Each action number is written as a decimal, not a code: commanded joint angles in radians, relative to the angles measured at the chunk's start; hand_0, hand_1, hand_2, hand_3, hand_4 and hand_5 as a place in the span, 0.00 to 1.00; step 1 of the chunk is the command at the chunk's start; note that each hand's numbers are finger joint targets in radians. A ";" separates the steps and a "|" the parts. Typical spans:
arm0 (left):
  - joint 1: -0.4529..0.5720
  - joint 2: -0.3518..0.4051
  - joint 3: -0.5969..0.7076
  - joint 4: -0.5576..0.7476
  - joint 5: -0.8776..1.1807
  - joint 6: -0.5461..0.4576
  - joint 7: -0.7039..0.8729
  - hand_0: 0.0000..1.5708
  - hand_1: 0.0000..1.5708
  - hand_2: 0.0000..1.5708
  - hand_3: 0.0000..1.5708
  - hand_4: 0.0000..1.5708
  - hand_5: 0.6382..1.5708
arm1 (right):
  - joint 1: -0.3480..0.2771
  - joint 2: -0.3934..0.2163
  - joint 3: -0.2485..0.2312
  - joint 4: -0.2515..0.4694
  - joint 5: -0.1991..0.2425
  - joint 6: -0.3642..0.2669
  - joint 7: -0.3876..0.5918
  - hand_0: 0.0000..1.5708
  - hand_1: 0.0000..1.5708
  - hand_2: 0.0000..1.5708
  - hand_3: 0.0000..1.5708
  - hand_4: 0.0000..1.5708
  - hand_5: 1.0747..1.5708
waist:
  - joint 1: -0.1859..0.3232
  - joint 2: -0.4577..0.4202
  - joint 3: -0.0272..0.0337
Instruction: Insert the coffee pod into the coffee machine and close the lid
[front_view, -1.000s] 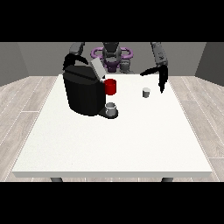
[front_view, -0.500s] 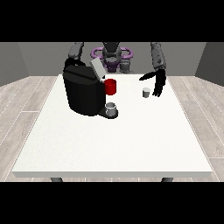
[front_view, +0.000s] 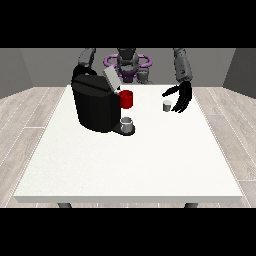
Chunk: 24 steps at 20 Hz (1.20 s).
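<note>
The coffee pod (front_view: 167, 105) stands upright on the white table (front_view: 130, 160), a small grey cup with its long axis vertical, in the far part of the top toward the view's right edge. Just beside it, on its right, hangs the hand at the view's right (front_view: 181, 96), fingers spread and reaching down around the pod's side without clearly touching it. Well to the pod's left sits the black coffee machine (front_view: 95, 105), its grey lid (front_view: 110, 78) tilted up and open, a red part (front_view: 126, 99) on its front and a grey cup (front_view: 127, 123) on its base. Bare tabletop stretches wide between pod and machine, and toward the near edge. The hand at the view's left is hidden behind the machine; whether its fingers are curled cannot be told.
</note>
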<state>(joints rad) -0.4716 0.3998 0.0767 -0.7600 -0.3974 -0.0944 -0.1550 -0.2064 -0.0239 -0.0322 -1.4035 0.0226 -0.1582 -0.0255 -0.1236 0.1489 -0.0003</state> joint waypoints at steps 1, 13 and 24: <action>-0.009 0.007 -0.028 0.032 -0.067 0.047 -0.045 0.34 0.34 0.44 0.28 0.00 1.00 | 0.021 0.002 -0.010 0.042 -0.004 0.010 -0.087 0.00 0.00 0.00 0.00 0.28 1.00 | -0.005 0.035 0.0002; -0.078 -0.045 -0.014 0.150 -0.170 0.257 -0.097 0.53 0.53 0.62 0.48 0.24 1.00 | 0.010 0.023 0.009 0.020 -0.014 -0.023 -0.022 0.00 0.00 0.00 0.00 0.32 1.00 | -0.015 0.014 0.0000; -0.135 0.011 -0.033 0.189 -0.233 0.207 -0.183 0.81 0.81 0.89 0.87 0.32 1.00 | 0.004 0.018 -0.008 0.052 -0.020 -0.008 -0.082 0.00 0.00 0.00 0.00 0.27 1.00 | -0.011 0.021 0.0001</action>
<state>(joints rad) -0.5730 0.3929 0.0377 -0.5805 -0.6303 0.1575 -0.3075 -0.2185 -0.0260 -0.0576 -1.3700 -0.0162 -0.1507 -0.0681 -0.1401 0.1761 0.0025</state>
